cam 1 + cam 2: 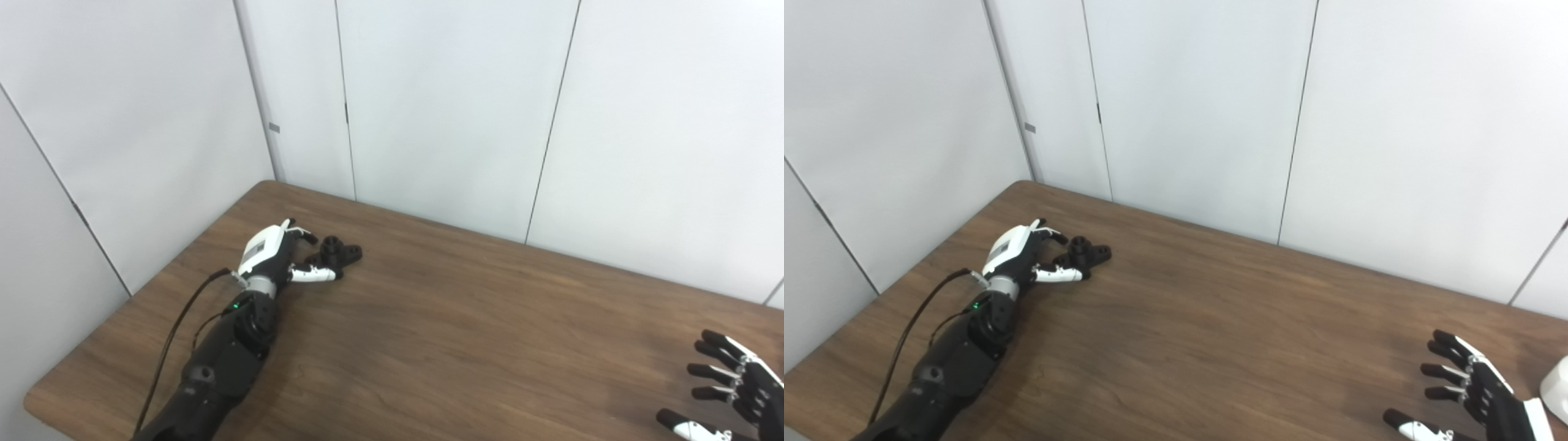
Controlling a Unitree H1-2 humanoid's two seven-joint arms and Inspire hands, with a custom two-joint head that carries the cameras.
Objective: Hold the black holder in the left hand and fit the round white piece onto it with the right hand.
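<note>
Black holder (335, 252) on table (429, 343), 10 o'clock | left hand (275, 254) half-curled around it, grip unconfirmed | right hand (1470, 392) 4 o'clock, spread, empty | round white piece (1557, 381) just beside, 3 o'clock

We see a brown wooden table (441, 343) set against plain white wall panels (441, 110). Our left hand (275, 254) lies on the table near its far left corner, fingers (304, 233) and thumb curled loosely around a small black holder (338, 251) that rests on the wood. Whether they grip it is unclear. Our right hand (732, 392) hovers at the lower right edge, fingers spread wide, holding nothing, well apart from the holder.
</note>
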